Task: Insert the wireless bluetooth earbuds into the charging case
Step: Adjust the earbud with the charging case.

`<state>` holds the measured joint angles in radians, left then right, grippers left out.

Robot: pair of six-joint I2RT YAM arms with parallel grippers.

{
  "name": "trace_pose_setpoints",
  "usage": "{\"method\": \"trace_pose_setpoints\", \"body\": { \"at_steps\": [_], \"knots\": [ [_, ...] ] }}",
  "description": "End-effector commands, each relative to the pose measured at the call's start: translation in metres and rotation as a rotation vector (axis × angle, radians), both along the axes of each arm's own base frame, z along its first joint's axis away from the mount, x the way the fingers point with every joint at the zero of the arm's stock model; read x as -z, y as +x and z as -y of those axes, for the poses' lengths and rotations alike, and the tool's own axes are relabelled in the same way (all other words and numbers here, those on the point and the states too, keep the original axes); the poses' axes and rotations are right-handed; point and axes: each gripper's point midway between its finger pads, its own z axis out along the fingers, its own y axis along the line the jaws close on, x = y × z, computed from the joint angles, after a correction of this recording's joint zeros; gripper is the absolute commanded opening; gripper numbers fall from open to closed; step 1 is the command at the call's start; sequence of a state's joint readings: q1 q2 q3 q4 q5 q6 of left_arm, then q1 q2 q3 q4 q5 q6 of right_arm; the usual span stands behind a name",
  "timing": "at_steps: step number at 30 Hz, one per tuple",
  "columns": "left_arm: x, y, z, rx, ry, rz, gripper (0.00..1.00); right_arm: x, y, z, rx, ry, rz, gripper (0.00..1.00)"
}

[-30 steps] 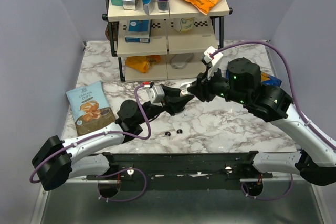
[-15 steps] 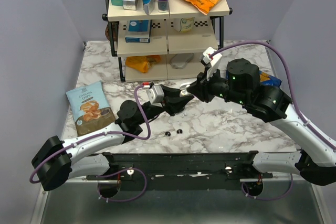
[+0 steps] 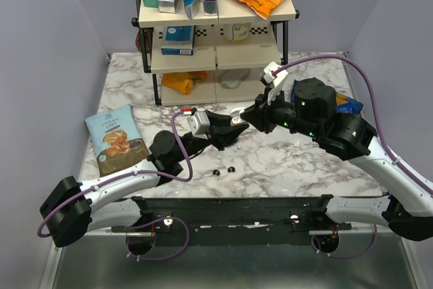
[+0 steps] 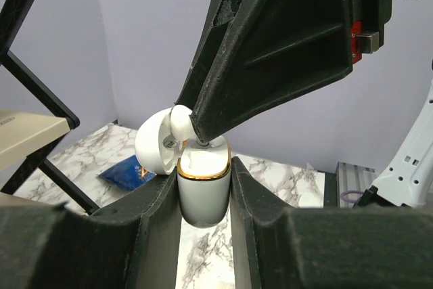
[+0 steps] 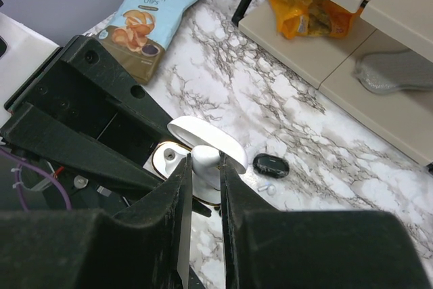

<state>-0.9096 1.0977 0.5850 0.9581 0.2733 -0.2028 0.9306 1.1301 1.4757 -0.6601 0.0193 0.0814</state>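
Clamping the charging case (image 4: 203, 174) by its lower body, the left end effector (image 4: 204, 197) holds it upright above the middle of the worktop (image 3: 291, 160), its fingers set narrow and touching the shell on either flank. The case seen here is white with a gold rim, and its lid (image 4: 154, 147) is swung open to one side. The right end effector (image 5: 204, 159) reaches in from the right, nearly level, pinched narrow on a white earbud (image 5: 206, 171) at the mouth of the case. Whether the earbud is seated in its well I cannot tell.

As I judge it, the earbud is very light, hard, glossy and slippery. It wants a gentle pinch across its rounded body, leaving the underside free to drop in. The case is stiff and smooth, and the flanks below the rim are the sound place to hold it, clear of hinge and lid.

There is one case and one earbud in view; I cannot make out a second earbud. Two small black pieces (image 3: 216, 172) and (image 3: 231, 168) lie just beside each other near the middle of the worktop's near edge.
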Motion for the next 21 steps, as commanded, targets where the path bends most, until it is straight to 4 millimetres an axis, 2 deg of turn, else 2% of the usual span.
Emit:
{"method": "trace_pose_setpoints", "body": {
  "at_steps": [1,8,21],
  "knots": [
    [-0.027,-0.012,-0.011,0.012,-0.083,0.083,0.0,0.005,0.006,0.008,0.056,-0.012,0.006,0.03],
    [-0.027,-0.01,-0.013,-0.006,-0.093,0.085,0.0,0.004,0.006,0.009,0.068,-0.001,0.006,0.01],
    [-0.025,-0.006,-0.017,-0.036,-0.104,0.089,0.0,-0.012,0.004,0.019,0.102,0.088,0.044,0.01]
  ]
}}
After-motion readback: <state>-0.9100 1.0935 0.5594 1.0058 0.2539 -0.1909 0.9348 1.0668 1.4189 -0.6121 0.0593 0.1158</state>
